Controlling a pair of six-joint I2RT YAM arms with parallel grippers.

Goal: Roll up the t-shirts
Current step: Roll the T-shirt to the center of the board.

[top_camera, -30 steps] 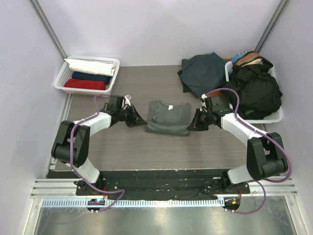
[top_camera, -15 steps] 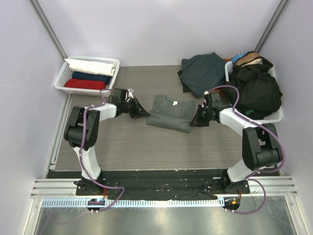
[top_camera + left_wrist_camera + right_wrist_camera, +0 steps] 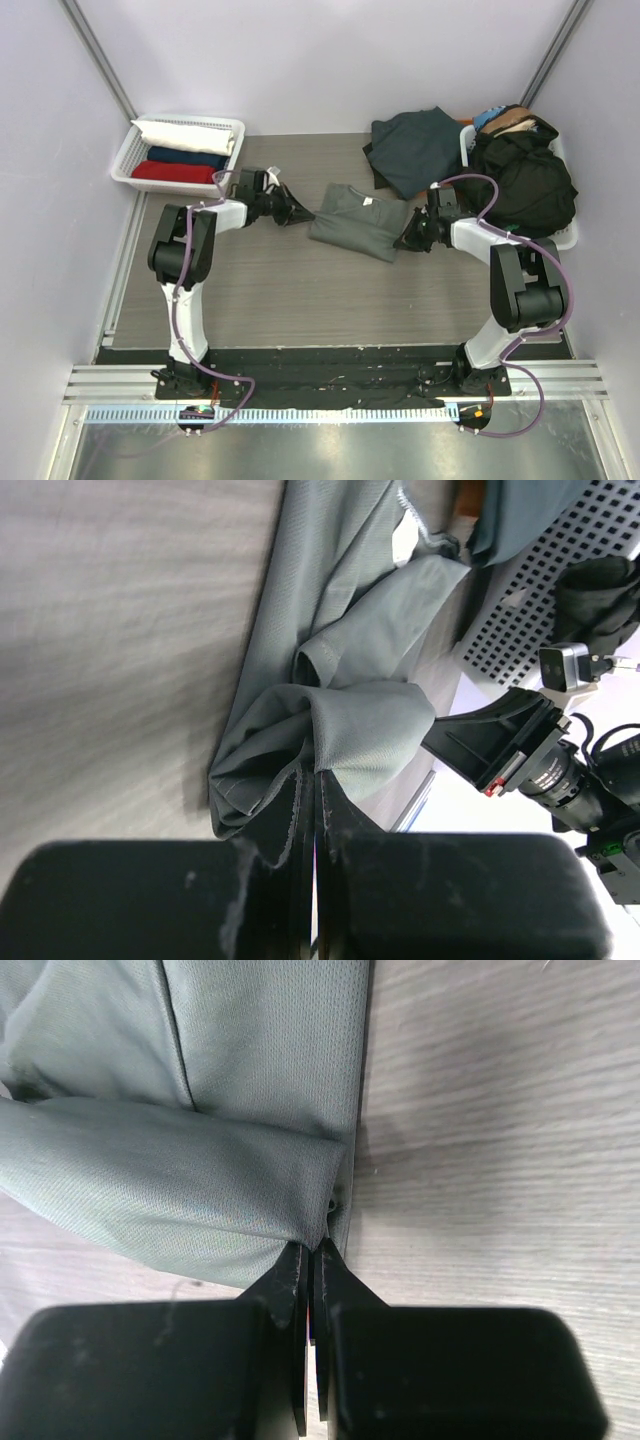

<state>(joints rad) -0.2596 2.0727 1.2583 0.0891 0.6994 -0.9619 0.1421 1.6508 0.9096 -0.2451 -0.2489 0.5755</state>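
Observation:
The folded sage-grey t-shirt [image 3: 358,220] lies slanted on the table between my two grippers, its small neck label up. My left gripper [image 3: 300,213] is shut on the shirt's left edge; in the left wrist view the cloth [image 3: 340,720] bunches at the closed fingertips [image 3: 315,780]. My right gripper [image 3: 405,240] is shut on the shirt's lower right corner; in the right wrist view the folded edge [image 3: 200,1190] meets the closed gripper [image 3: 312,1250].
A white lattice basket [image 3: 128,165] at the back left holds rolled white, navy and red shirts. A dark teal shirt [image 3: 415,148] lies at the back. A second white basket [image 3: 560,238] at the right is piled with black clothes.
Both grippers have moved away from me toward the back of the table, carrying the sage-grey shirt with them. The shirt has turned to slant down to the right.

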